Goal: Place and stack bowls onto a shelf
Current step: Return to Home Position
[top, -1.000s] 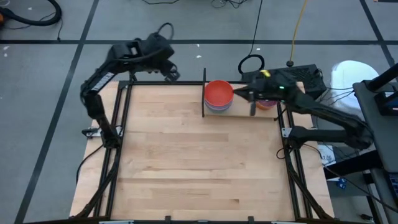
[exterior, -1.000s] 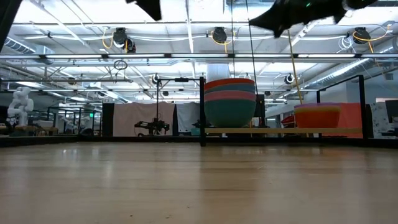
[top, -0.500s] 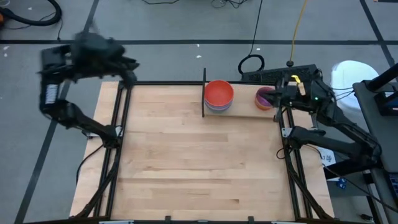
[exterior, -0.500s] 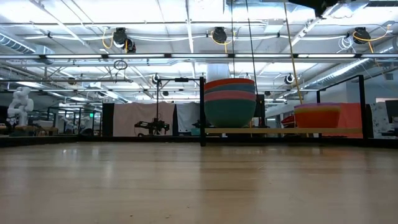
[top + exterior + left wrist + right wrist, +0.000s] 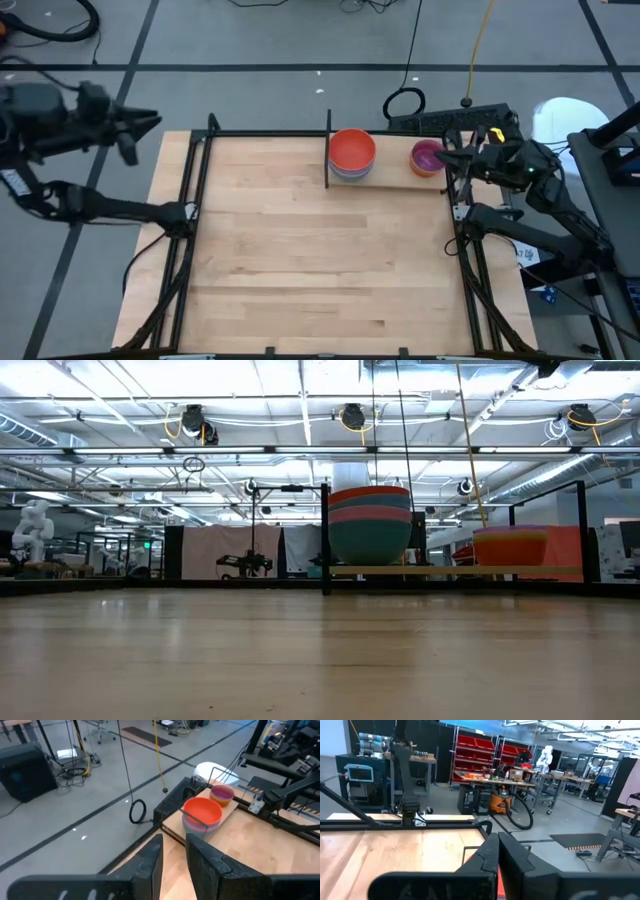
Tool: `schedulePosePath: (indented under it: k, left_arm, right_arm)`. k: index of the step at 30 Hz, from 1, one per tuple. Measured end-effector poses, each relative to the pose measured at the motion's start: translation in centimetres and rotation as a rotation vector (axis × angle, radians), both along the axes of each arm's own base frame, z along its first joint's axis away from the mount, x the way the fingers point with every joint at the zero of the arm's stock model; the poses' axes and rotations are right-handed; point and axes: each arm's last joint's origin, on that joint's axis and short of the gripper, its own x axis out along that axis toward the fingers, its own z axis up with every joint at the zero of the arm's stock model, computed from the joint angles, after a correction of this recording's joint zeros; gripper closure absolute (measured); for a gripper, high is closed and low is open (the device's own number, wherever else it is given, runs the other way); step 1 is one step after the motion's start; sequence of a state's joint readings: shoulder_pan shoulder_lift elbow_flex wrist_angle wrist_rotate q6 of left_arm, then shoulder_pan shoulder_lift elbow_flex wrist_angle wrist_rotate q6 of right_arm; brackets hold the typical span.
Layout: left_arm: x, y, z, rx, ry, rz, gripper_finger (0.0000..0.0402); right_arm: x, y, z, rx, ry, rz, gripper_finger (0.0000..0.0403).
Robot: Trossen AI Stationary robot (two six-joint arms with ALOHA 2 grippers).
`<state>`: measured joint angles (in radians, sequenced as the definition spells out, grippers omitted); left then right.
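Two stacks of bowls stand on the shelf (image 5: 392, 168) at the table's far edge. The larger stack, with a red-orange bowl (image 5: 351, 150) on top, sits beside the black post (image 5: 328, 150). The small stack has a purple bowl (image 5: 427, 155) on top. The low view shows both stacks (image 5: 369, 525) (image 5: 510, 546) resting on the board (image 5: 455, 571). My right gripper (image 5: 441, 157) is shut and empty, just right of the small stack. My left gripper (image 5: 150, 122) is open and empty, off the table's far left corner; its wrist view shows both stacks (image 5: 202, 814) far ahead.
Black frame rails (image 5: 195, 200) (image 5: 462, 230) run along the table's left and right sides. The wooden tabletop (image 5: 320, 260) stretches bare in front of the shelf. Cables and a dark box (image 5: 470, 118) lie on the floor behind the far edge.
My left arm has swung away from the table's far left corner, out past the left edge and a little up. My right gripper has drawn back from over the shelf toward the table's right edge, uncovering the small stack. Both stacks have stayed in place.
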<state>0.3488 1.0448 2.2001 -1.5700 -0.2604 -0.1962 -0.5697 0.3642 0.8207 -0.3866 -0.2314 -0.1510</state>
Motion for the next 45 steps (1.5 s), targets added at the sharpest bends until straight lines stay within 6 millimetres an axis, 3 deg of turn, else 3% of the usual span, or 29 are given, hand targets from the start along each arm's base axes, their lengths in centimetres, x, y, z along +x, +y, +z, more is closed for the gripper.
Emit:
schedulePosePath:
  k: [10,15,22,36,45]
  left_arm:
    - [-6.4,-2.3,-7.0,-0.106,-0.035,0.050,0.0314]
    - [-8.7,-3.2,-10.8,-0.153,-0.090,0.077,0.0314]
    - [-10.4,-3.8,-14.5,-0.090,-0.180,0.054,0.0314]
    - [-10.5,-4.0,-20.7,-0.025,-0.291,-0.022,0.0314]
    - [-6.8,-2.9,-21.4,0.063,-0.264,-0.123,0.0314]
  right_arm:
    - [-1.4,0.9,0.2,-0.080,-0.036,0.000,0.0403]
    - [-2.5,1.6,0.0,-0.130,-0.028,-0.002,0.0403]
    - [-3.7,2.4,-0.8,-0.085,-0.018,0.000,0.0403]
    - [-3.2,2.1,-3.2,0.063,0.075,0.004,0.0403]
    - [-0.7,0.5,-5.5,0.014,-0.042,0.031,0.0403]
